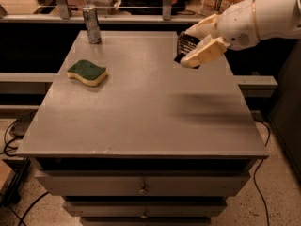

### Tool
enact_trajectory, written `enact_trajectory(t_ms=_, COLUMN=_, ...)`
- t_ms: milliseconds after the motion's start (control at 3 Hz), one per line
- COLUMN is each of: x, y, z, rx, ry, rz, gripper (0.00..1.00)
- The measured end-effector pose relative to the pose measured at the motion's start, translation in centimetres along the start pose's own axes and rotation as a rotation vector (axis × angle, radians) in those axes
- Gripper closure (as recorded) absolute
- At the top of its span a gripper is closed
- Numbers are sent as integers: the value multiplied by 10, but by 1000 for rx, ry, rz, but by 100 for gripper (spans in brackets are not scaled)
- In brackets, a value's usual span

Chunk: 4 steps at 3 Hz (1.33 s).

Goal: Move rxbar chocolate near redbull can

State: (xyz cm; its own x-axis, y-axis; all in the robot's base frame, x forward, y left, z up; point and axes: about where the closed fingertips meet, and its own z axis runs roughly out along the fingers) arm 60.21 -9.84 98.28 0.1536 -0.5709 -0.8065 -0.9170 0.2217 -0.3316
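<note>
1. Setting: robot test station in a lab-like interior.
2. Evidence: grey drawer cabinet (141, 185), loose cables (10, 135) on speckled floor (277, 201), railed partition (141, 19) behind.
3. End effector (187, 51), gripping rxbar chocolate (184, 44), above tabletop's (141, 117) far right.
</note>
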Motion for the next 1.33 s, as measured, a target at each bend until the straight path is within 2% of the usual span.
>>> enact_trajectory(t_ms=333, x=1, y=-18, z=34, rx=66, ry=-35, rz=25, gripper=100)
enact_trajectory(t_ms=667, x=3, y=-45, z=90, rx=136, ry=-70, rz=54, gripper=100)
enact_trajectory(t_ms=1000, x=0, y=-66, z=141, rx=168, ry=-109, rz=72, gripper=100)
enact_trajectory(t_ms=1333, x=-5, y=-87, z=178, rx=195, ry=-154, rz=88, gripper=100)
